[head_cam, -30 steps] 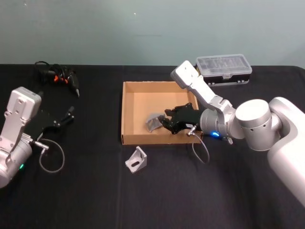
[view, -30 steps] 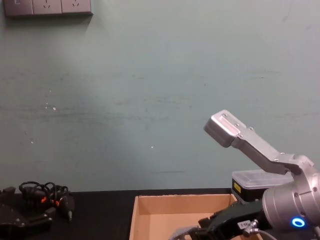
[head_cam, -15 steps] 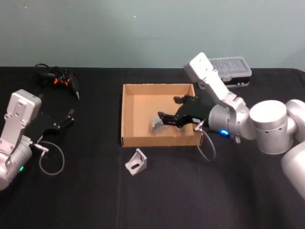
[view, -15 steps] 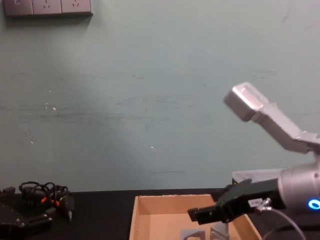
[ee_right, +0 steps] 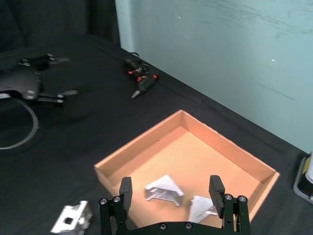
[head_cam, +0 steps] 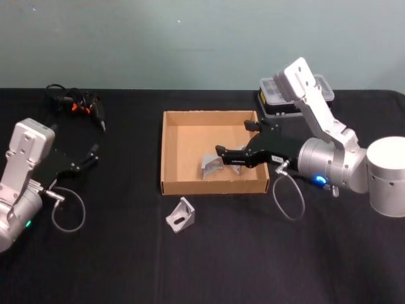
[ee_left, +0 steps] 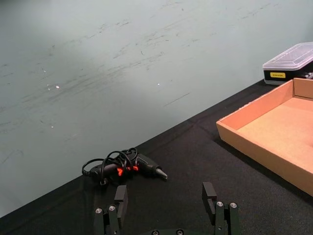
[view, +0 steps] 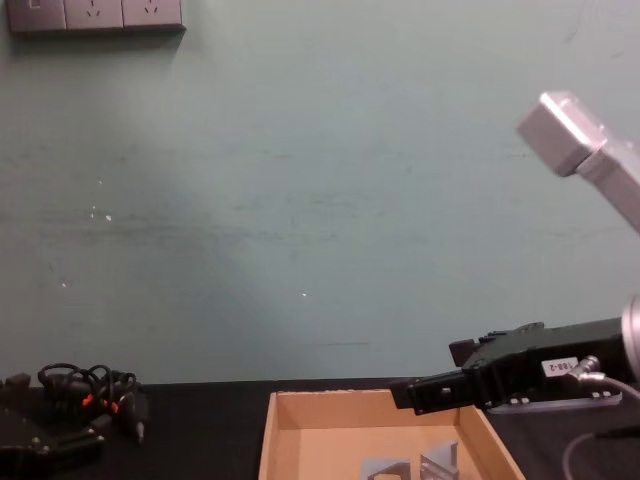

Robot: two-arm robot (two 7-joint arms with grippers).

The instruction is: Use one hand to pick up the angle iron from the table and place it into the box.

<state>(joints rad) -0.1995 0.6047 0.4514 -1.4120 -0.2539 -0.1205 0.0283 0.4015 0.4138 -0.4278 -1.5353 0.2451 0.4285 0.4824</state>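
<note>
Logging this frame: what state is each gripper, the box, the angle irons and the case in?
right gripper: fingers open, empty, over the box.
left gripper: fingers open, empty, over the left of the table.
box: open-topped, two angle irons inside.
third angle iron: loose on the table before the box.
case: lid shut.
</note>
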